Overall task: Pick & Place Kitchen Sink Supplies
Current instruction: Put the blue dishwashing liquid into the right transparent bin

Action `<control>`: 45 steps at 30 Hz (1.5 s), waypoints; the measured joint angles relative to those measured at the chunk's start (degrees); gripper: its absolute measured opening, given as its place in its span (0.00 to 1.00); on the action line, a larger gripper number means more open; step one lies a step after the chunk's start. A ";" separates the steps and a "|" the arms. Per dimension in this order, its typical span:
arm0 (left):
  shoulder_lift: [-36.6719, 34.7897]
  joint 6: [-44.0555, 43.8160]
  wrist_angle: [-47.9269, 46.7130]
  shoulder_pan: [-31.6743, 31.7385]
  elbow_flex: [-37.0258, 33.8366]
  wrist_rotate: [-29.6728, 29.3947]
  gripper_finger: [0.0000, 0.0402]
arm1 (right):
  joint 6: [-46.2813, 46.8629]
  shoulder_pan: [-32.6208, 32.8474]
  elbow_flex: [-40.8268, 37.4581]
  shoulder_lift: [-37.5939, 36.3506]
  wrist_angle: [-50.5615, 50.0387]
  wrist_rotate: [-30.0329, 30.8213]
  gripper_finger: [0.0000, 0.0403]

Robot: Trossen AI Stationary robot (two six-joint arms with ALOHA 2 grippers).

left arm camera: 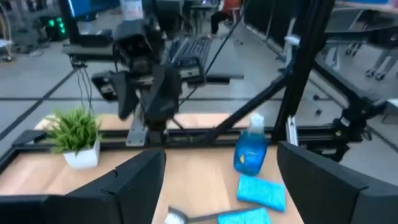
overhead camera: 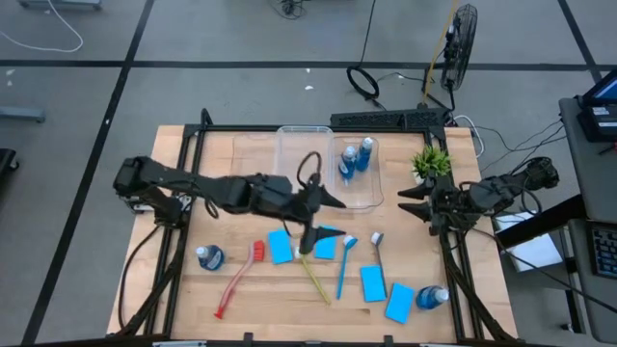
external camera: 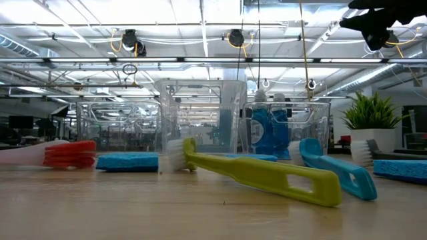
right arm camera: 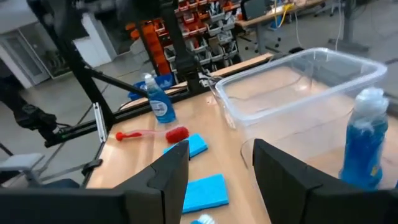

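My left gripper (overhead camera: 324, 217) (left arm camera: 221, 186) hangs open and empty above the table's middle, over two light-blue sponges (overhead camera: 280, 246) (overhead camera: 326, 243) and near the clear bin (overhead camera: 328, 164). My right gripper (overhead camera: 403, 202) (right arm camera: 221, 180) is open and empty at the right side, beside the plant (overhead camera: 431, 162). Two blue bottles (overhead camera: 357, 154) stand in the bin. Another bottle (overhead camera: 209, 256) stands near left, and one (overhead camera: 431, 297) stands near right. Red (overhead camera: 236, 280), yellow-green (overhead camera: 313, 270), blue (overhead camera: 344, 265) and grey (overhead camera: 378, 253) brushes lie flat, with two more sponges (overhead camera: 373, 282) (overhead camera: 399, 302).
A black frame (overhead camera: 193, 145) runs along the table's edges, and a power strip (overhead camera: 386, 120) lies at the far edge. The potted plant (left arm camera: 74, 134) stands at the far right. Bare wood (overhead camera: 241, 159) shows left of the bin and along the near edge.
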 joint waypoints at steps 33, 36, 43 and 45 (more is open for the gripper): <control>0.73 -19.64 -12.02 -0.61 -0.03 -3.38 0.76 | -9.05 0.01 0.00 2.84 -5.93 -69.01 0.41; 0.73 -21.05 -12.04 -0.61 -0.03 -3.40 0.76 | -14.90 0.01 -0.02 2.90 -5.95 -68.85 0.41; 0.73 -23.91 -12.02 -0.61 -0.03 -3.40 0.76 | -15.35 0.01 -4.19 3.10 -3.28 -68.99 0.41; 0.73 -23.97 -11.89 -0.61 -0.03 -3.40 0.76 | -14.62 0.01 -5.86 3.10 -0.86 -69.10 0.41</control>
